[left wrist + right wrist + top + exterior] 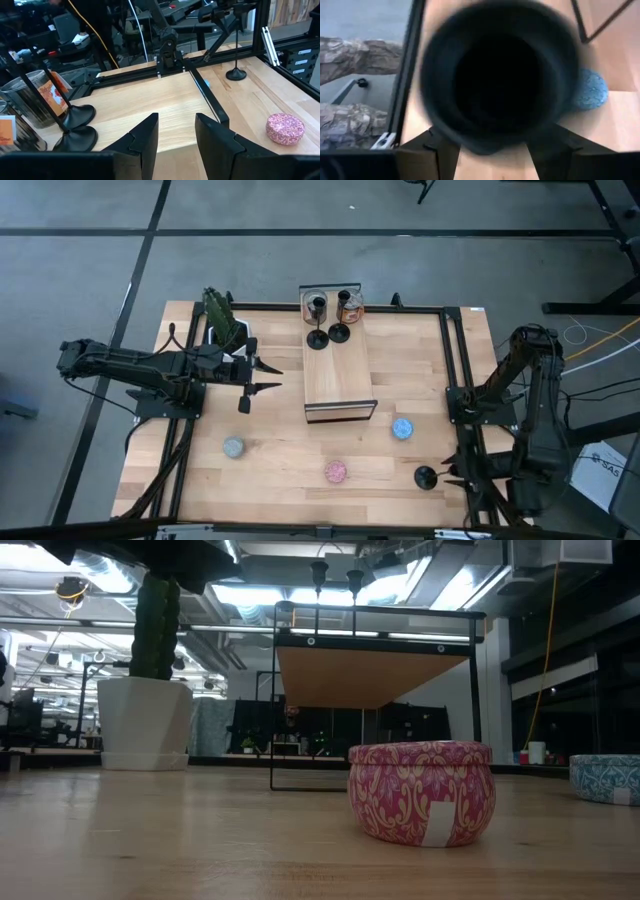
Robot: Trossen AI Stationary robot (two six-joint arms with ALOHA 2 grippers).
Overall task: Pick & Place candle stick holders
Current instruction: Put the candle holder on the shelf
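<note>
Even overhead light, bright ceiling glare behind, candle stick holder blurred close-up.

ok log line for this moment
left gripper: open, empty, beside wooden riser | right gripper: at black candle stick holder, near table corner

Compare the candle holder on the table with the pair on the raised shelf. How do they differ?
The lone holder stands on the table, the pair up on the shelf. The lone holder is beside the right gripper; the left gripper waits apart from the pair. All are black, upright, with round bases.
</note>
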